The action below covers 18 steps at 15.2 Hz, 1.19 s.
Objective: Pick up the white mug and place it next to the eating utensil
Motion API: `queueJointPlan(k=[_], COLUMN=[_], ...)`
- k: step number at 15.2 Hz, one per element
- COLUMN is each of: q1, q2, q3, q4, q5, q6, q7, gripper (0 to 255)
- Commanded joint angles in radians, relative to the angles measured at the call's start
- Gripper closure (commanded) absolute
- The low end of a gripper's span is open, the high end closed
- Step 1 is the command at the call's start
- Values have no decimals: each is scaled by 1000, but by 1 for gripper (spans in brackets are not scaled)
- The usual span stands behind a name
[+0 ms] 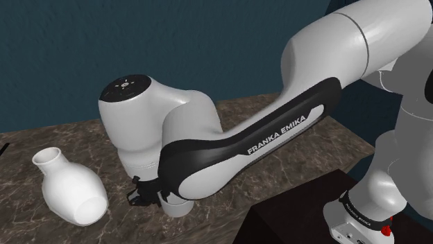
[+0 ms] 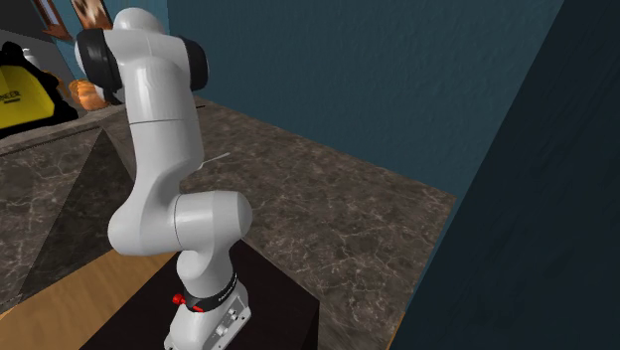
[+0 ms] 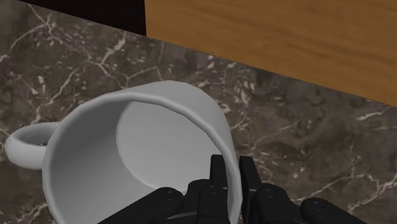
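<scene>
In the wrist view I had the gripper nearly closed on the white mug — one finger inside the rim, one outside, pinching the wall. The mug sat mouth-up on the dark marble counter, directly beneath the hand, its handle on the side opposite the grip — so I judged a straight lift should come next.

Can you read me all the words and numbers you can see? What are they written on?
"FRANKA EMIKA": white letters on the black band of the robot arm.
Tiny white lettering on the dark ring at the arm's base: too small to read.
Dark letters on the yellow object in the second exterior view: cut off, unreadable.
The white mug: no writing shows on it.
</scene>
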<state>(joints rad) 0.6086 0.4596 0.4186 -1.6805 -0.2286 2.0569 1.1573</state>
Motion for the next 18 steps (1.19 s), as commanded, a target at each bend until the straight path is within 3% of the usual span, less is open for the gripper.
queueJointPlan(k=[1,11,12,18], q1=[3,6,6,4], q2=[14,31,31,17], q3=[-3,-8,-8,-4], q4=[-7,-20,-19,-6], q5=[-7,-16,-16,-8], q6=[21,49,49,22], q7=[5,11,11,6], gripper=[255,255,0,0])
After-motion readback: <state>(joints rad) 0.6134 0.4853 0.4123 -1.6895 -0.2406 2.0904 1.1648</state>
